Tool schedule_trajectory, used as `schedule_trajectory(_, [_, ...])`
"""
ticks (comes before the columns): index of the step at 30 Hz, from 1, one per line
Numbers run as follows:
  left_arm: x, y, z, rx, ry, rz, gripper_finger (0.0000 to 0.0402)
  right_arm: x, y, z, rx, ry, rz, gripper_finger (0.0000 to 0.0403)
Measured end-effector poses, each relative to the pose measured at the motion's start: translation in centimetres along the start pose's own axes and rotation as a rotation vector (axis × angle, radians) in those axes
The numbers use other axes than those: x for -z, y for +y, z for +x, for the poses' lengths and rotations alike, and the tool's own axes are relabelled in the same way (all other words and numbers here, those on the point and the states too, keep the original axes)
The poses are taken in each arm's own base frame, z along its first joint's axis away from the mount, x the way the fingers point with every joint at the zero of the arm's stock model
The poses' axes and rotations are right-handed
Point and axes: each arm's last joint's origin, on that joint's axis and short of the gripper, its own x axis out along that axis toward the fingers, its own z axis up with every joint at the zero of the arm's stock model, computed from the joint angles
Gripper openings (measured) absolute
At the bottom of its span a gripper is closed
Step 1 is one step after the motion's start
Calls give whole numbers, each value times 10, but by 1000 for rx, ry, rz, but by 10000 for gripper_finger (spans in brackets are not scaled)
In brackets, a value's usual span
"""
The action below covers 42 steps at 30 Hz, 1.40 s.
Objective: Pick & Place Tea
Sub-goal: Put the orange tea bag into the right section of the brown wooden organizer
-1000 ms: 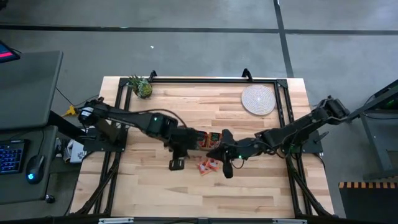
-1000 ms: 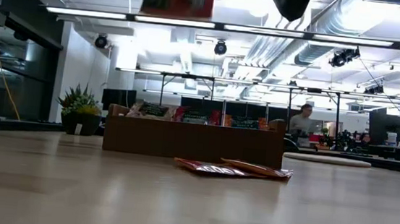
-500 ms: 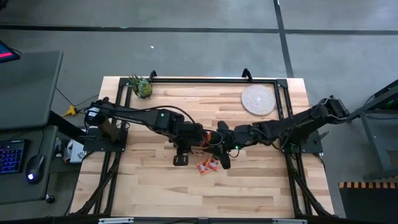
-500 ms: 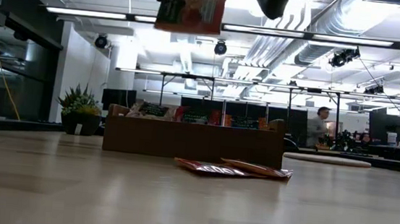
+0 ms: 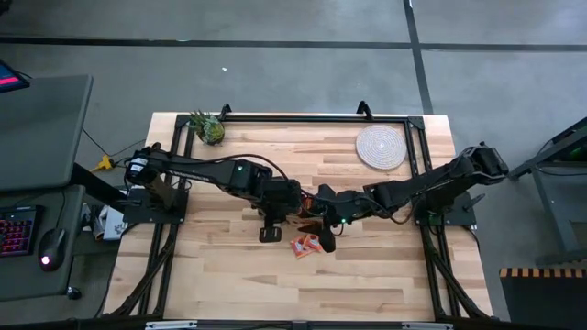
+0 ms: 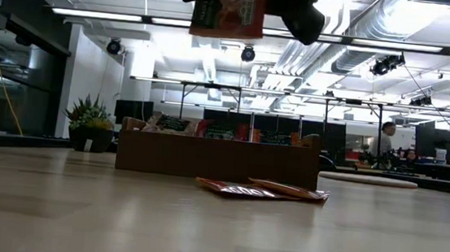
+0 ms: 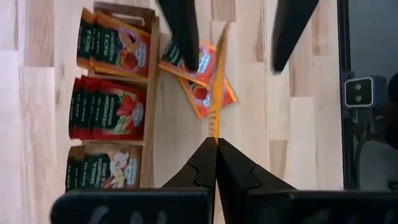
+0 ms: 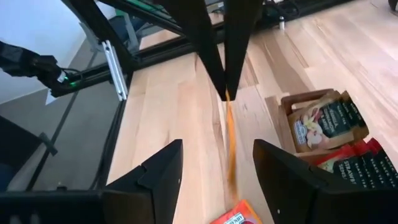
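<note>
The left hand (image 7: 216, 143) is being kept pinched on one edge of a single tea sachet (image 7: 215, 93), which is being carried in the air over the middle of the worktop (image 5: 367, 284). In both wrist views this held sachet is being seen edge-on. To its right, the right hand (image 8: 217, 152) is being presented with its fingers (image 8: 155, 177) partly open, one on each side of the sachet, and nothing is being gripped by it.

In the high view the wooden box (image 6: 205, 169) is being largely covered by the two hands. Its three compartments are being shown well stocked with sachets in the left wrist view. Two loose sachets (image 5: 307, 244) are lying on the worktop at about six o'clock from the hands, just beside the box.

Several risks are being run, as judged from here:
- If the left hand's pinch is being let go before the right hand is being closed, the sachet is likely to drop onto the loose ones.
- Only a thin margin is being held, so a sideways nudge could twist the packet out.
- The two hands are being worked very near one another, so fingers could be knocked together.
</note>
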Motion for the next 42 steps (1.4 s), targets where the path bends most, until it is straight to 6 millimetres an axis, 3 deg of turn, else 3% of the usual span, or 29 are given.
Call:
schedule_trajectory(9, [-2, -1, -7, -7, -14, 1, 0, 2, -2, 3, 41, -5, 14, 177])
schedule_trajectory(13, [-2, -1, -7, -10, -14, 1, 0, 4, -3, 3, 57, 16, 13, 121])
schedule_trajectory(18, [-2, -1, -7, -11, -12, 1, 0, 3, -3, 3, 75, -9, -11, 14])
schedule_trajectory(26, [-1, 2, -8, -92, -14, -24, 0, -2, 5, 0, 173, -135, -40, 4])
schedule_trajectory(29, [3, 7, -23, -186, -47, -62, 0, 0, 14, -5, 223, -180, -40, 3])
schedule_trajectory(35, [14, 6, -73, -223, -212, -82, 1, -8, 30, -12, 256, -340, -28, 1])
schedule_trajectory(42, [34, 12, -122, -386, -391, -227, 1, -15, 54, -24, 313, -538, -95, 1])
